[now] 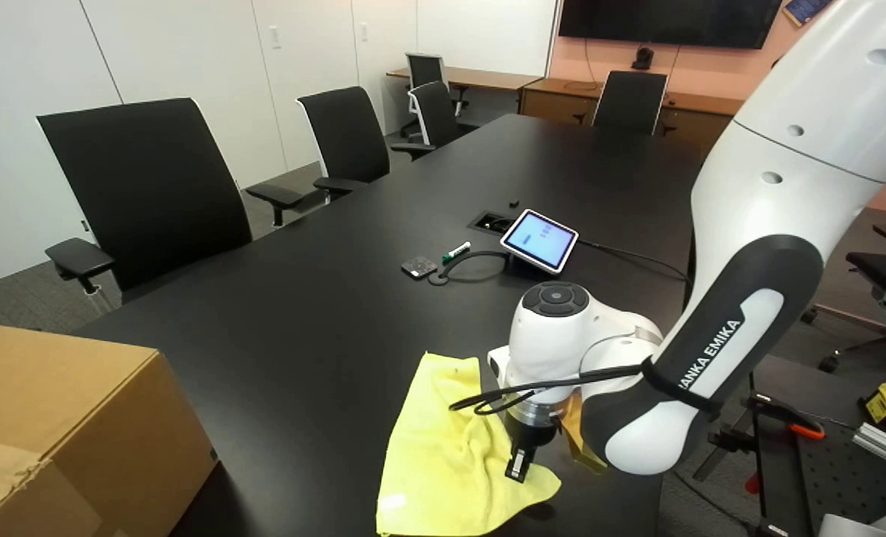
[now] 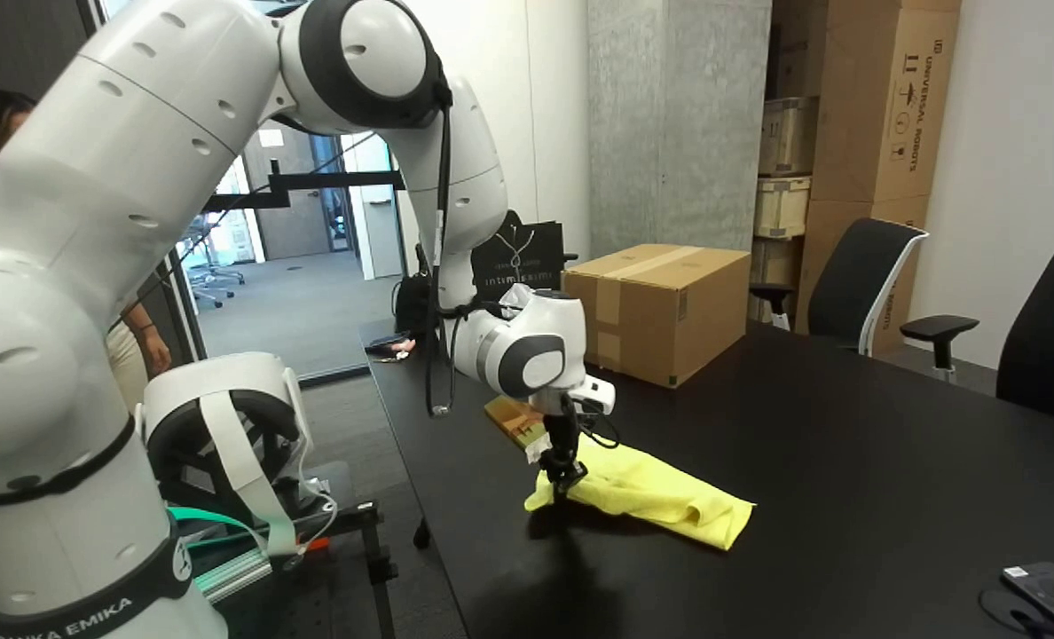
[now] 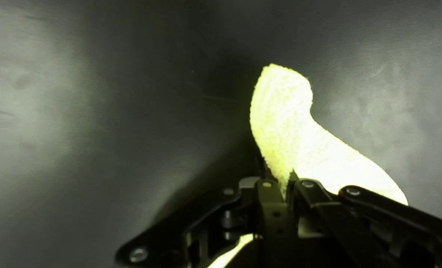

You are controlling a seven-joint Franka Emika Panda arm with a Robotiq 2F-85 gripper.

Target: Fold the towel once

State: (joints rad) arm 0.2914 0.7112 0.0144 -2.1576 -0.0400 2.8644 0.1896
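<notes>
The yellow towel (image 1: 428, 447) lies rumpled on the black table near its edge; it also shows in an exterior view (image 2: 660, 488). My gripper (image 1: 517, 471) points down over one side of the towel, also in an exterior view (image 2: 564, 479). In the wrist view, the fingers (image 3: 281, 182) are close together with a towel strip (image 3: 291, 123) pinched between them. A short free end sticks out past the fingertips. The towel near the gripper appears slightly raised, with a shadow under it. The rest of the towel is mostly hidden by the gripper in the wrist view.
A brown cardboard box (image 1: 115, 432) stands on the table, also in an exterior view (image 2: 669, 311). A brownish-yellow flat piece (image 2: 514, 419) is beside the gripper. A tablet (image 1: 540, 240), marker (image 1: 456, 251) and small dark square (image 1: 418, 267) lie farther along. Chairs (image 1: 145, 186) line the table.
</notes>
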